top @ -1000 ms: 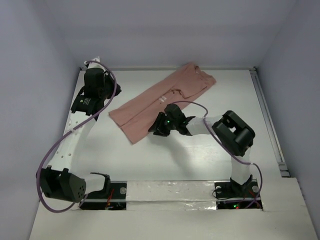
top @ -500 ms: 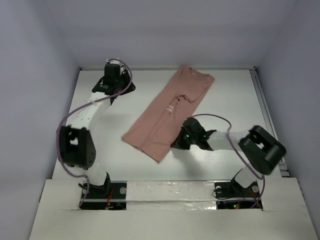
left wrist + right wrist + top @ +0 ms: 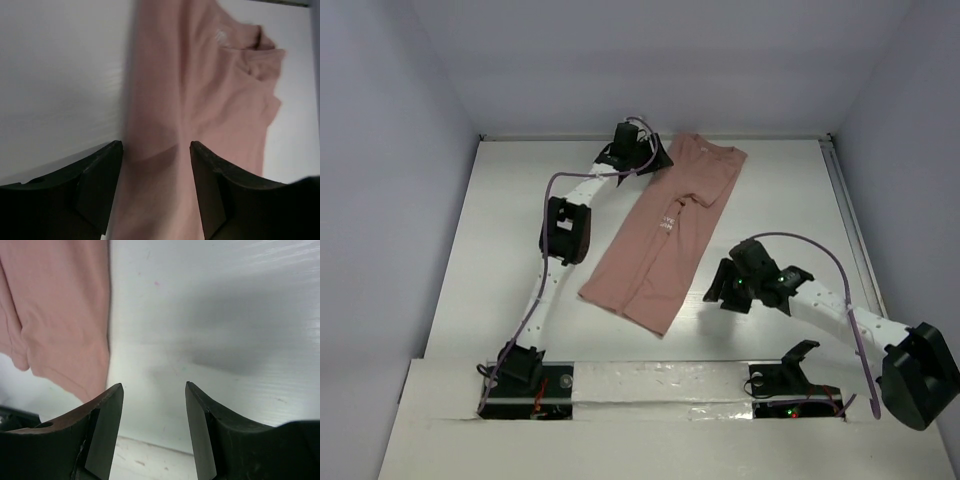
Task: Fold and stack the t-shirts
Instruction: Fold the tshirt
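The salmon-pink t-shirt [image 3: 665, 240] lies flat on the white table as a long narrow strip, folded lengthwise. It runs from the far middle down toward the near centre, and a small print shows at its middle. My left gripper [image 3: 650, 155] reaches to the strip's far end. In the left wrist view the left gripper [image 3: 156, 150] is open, with the t-shirt [image 3: 200, 100] spread under and between its fingers. My right gripper [image 3: 722, 290] hovers just right of the strip's near end. In the right wrist view the right gripper [image 3: 154, 390] is open over bare table, the t-shirt [image 3: 55, 315] off to its left.
Grey walls close the table on three sides. A metal rail [image 3: 855, 250] runs along the right edge. A white taped ledge [image 3: 660, 380] with both arm bases borders the near side. The left arm's elbow [image 3: 565, 228] stands just left of the shirt.
Both grippers have opened wider. The left arm swung right along the far edge to the collar end. The right arm drew back toward the near right. The strip now lies steeper.
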Controlling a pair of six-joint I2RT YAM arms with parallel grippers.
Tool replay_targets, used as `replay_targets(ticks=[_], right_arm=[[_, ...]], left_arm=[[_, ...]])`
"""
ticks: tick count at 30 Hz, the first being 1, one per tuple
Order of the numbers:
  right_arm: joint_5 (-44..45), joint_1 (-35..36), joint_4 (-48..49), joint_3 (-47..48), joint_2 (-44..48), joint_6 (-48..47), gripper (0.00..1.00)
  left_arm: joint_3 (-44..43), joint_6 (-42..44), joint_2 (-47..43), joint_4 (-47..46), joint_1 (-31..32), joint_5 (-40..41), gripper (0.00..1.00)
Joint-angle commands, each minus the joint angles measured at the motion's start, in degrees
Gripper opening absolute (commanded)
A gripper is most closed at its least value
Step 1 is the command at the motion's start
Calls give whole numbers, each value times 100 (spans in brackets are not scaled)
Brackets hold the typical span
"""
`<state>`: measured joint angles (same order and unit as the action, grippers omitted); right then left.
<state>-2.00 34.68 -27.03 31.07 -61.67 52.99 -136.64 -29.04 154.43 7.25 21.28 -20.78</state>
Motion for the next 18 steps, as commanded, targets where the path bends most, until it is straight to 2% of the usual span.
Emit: replay_targets(ticks=[1, 5, 6, 8, 9, 11, 15, 16, 18], right_arm=[[165, 4, -602, 566, 59, -447, 58], [341, 4, -541, 795, -134, -588, 58], [323, 4, -488, 804, -178, -614, 58], [244, 4, -383, 813, -275, -623, 57], [244, 4, -321, 804, -284, -615, 57], [244, 4, -294, 787, -276, -623, 57], [-45, 4, -260, 577, -240, -667, 60], [-255, 4, -207, 523, -249, -685, 66], [-432, 4, -23, 409, -319, -659, 69]], left_arm=[[-313, -962, 236, -859, -54, -620, 55], [-836, -1376, 825, -1014, 16, -937, 52], [-821, -1455, 860, -1041, 17, -859, 41], [-559, -1587, 782, -1242, 69, -700, 26], [-479, -1657, 729, -1313, 69, -508, 11], [-260, -1815, 563, -1366, -79, -314, 1], [487, -1755, -69, -1524, -404, 213, 0], [672, -1728, -341, -1577, -475, 293, 0], [1129, -1632, -553, -1612, -659, 459, 0]])
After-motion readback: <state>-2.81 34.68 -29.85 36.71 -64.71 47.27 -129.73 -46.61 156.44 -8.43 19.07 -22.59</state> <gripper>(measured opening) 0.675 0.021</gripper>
